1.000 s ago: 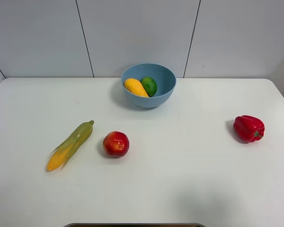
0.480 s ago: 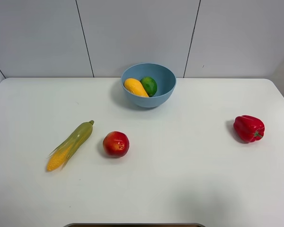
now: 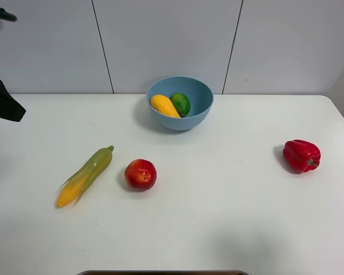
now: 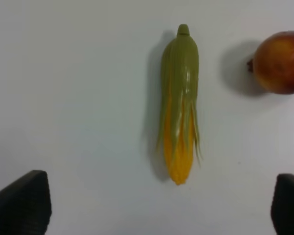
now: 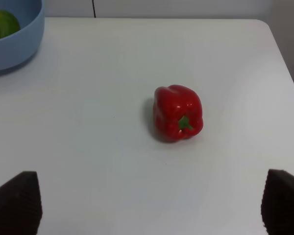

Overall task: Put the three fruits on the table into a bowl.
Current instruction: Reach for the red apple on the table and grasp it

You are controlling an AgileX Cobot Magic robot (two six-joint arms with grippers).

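Mango [image 3: 163, 106] and lime [image 3: 180, 103] already lie in the light-blue bowl [image 3: 180, 123]. The red apple [image 3: 140, 174] lies on the tabletop [image 3: 229, 229], near the corn cob [image 3: 87, 175] but apart from it, and the left jaws and right jaws both stand wide and empty. The left jaws hang over the cob with the apple off to one side, so they should centre on the apple, clear of the husk, before dropping and closing. The dark shape at the high view's edge is probably the left arm [image 3: 3, 102].

high view takes in the whole table [image 3: 218, 229]; each wrist view looks down close, on corn [image 4: 179, 107] and pepper [image 5: 178, 119].
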